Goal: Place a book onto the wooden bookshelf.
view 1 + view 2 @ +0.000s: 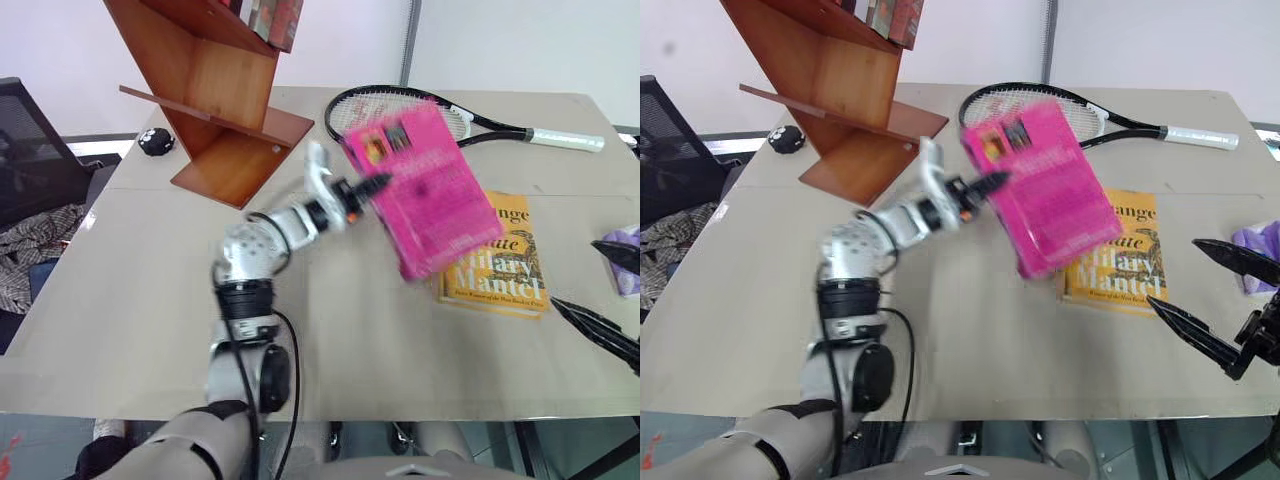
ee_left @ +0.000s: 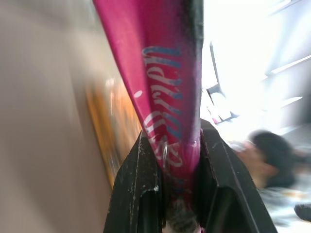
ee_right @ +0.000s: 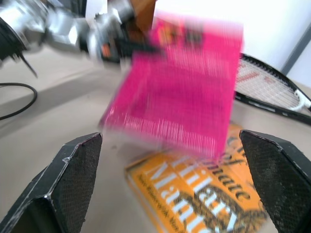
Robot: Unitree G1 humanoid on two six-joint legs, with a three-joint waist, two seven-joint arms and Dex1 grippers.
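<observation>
My left gripper (image 1: pixel 378 185) is shut on one edge of the book (image 1: pixel 425 190), a thick magenta-pink paperback held tilted in the air above the table. In the left wrist view the two black fingers (image 2: pixel 141 179) clamp the book's (image 2: pixel 155 48) pink edge. The wooden bookshelf (image 1: pixel 215 90), reddish-brown with slanted boards, stands at the table's far left, beyond and left of the book. My right gripper (image 1: pixel 1173 270) is open at the near right, its fingers spread wide and aimed at the book (image 3: pixel 180 82), apart from it.
A yellow-orange book (image 1: pixel 500 265) lies flat under the raised one. A black tennis racket (image 1: pixel 470 125) lies at the back. A small black object (image 1: pixel 155 142) sits left of the shelf. A purple item (image 1: pixel 625 255) is at the right edge, a dark chair (image 1: pixel 30 150) off the left.
</observation>
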